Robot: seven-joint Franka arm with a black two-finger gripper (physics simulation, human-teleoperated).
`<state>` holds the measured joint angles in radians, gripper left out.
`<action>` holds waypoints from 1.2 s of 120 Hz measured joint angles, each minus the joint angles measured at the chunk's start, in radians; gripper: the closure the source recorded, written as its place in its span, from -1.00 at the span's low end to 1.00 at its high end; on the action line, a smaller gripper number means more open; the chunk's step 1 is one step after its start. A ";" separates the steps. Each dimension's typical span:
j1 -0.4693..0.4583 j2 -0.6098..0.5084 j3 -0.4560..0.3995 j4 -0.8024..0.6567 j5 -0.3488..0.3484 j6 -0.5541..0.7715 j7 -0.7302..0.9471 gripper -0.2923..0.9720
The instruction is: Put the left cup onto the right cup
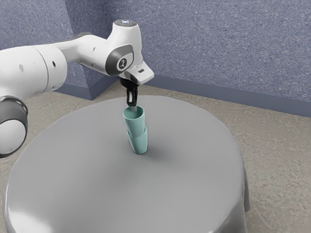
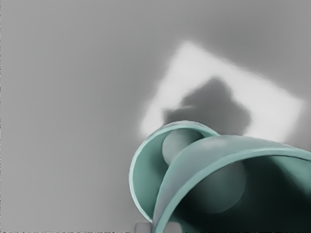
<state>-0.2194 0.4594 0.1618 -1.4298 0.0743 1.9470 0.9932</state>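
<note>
Exterior view: the arm (image 1: 58, 60) reaches from the left over the round grey table (image 1: 73, 184). The gripper (image 1: 130, 103) points down, its jaws nearly closed, pinching the far rim of the upper cup (image 1: 134, 121). That teal cup is held tilted over the lower cup (image 1: 139, 142), near the table's middle.

Wrist view: the upper cup (image 2: 214, 150) lies just under the hand, partly hiding the lower cup (image 2: 143, 174).

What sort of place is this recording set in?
Probably a plain simulated indoor room: a round grey table, speckled blue walls with a dark baseboard, and a beige floor.
</note>
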 joint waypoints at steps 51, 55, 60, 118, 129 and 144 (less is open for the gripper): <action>0.001 -0.005 0.004 0.004 0.009 -0.004 0.010 0.71; 0.001 -0.005 0.004 0.007 0.010 -0.004 0.011 0.71; 0.001 -0.005 0.004 0.010 0.010 -0.004 0.012 0.71; 0.003 0.033 0.005 0.048 0.011 0.002 0.028 0.71; 0.006 0.058 0.004 0.066 0.009 0.005 0.031 0.71; 0.018 0.095 0.004 0.087 0.005 0.007 0.036 0.71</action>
<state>-0.2013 0.5541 0.1656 -1.3430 0.0791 1.9541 1.0296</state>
